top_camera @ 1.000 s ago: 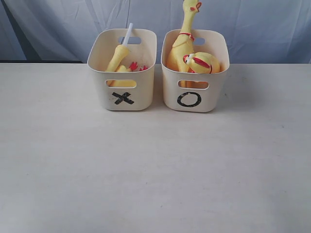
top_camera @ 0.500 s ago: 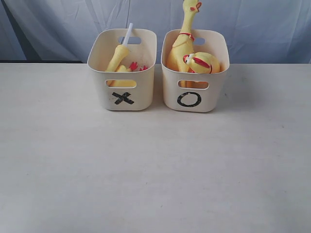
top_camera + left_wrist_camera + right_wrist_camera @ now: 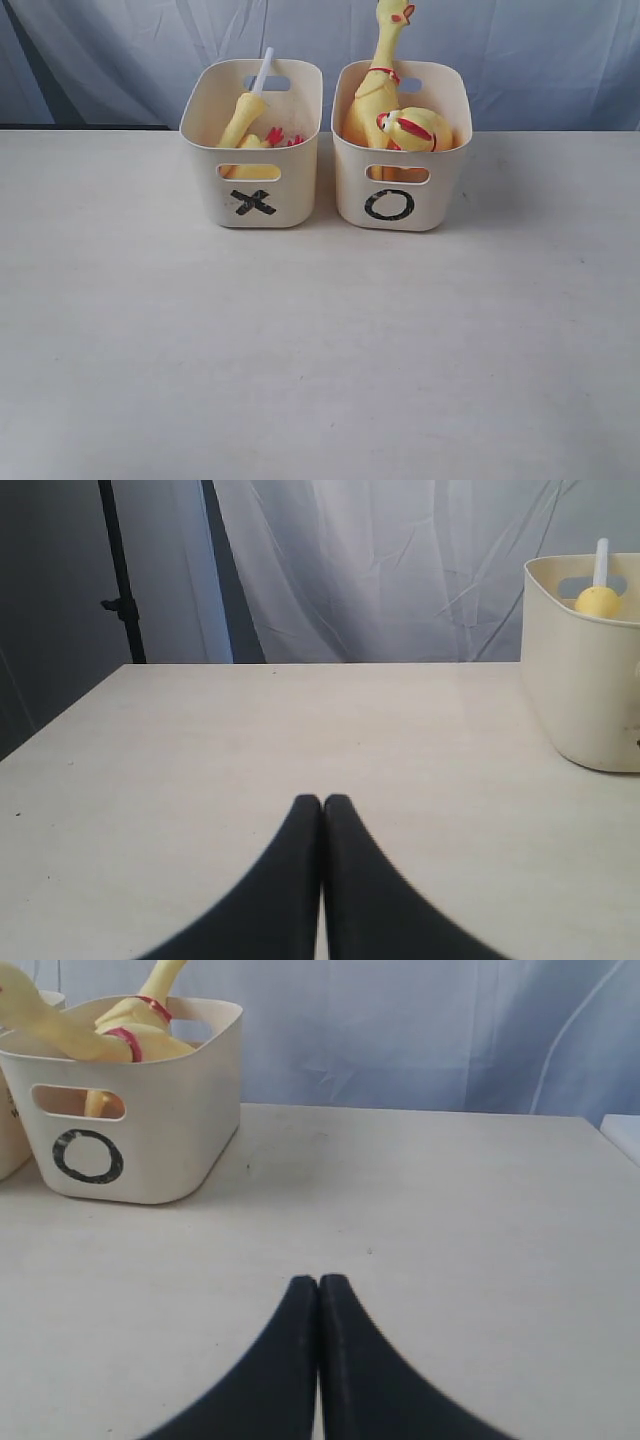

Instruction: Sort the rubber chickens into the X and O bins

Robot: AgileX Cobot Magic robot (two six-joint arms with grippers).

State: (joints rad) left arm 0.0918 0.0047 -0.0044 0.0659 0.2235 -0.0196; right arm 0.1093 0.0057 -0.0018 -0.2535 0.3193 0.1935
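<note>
Two cream tubs stand side by side at the back of the table. The X bin (image 3: 254, 195) holds a headless yellow chicken body (image 3: 243, 122) with a white stem and red feet. The O bin (image 3: 395, 195) holds a tall whole chicken (image 3: 378, 85) and a second chicken (image 3: 415, 130) curled at its front. My left gripper (image 3: 322, 802) is shut and empty, well above bare table, with the X bin (image 3: 585, 680) off to one side. My right gripper (image 3: 318, 1282) is shut and empty, with the O bin (image 3: 150, 1110) well ahead. Neither gripper shows in the exterior view.
A pale blue-grey curtain (image 3: 520, 60) hangs behind the table (image 3: 320, 350). A dark stand pole (image 3: 118, 570) rises beyond the table's far corner in the left wrist view. A white object (image 3: 622, 1132) sits at the table edge in the right wrist view.
</note>
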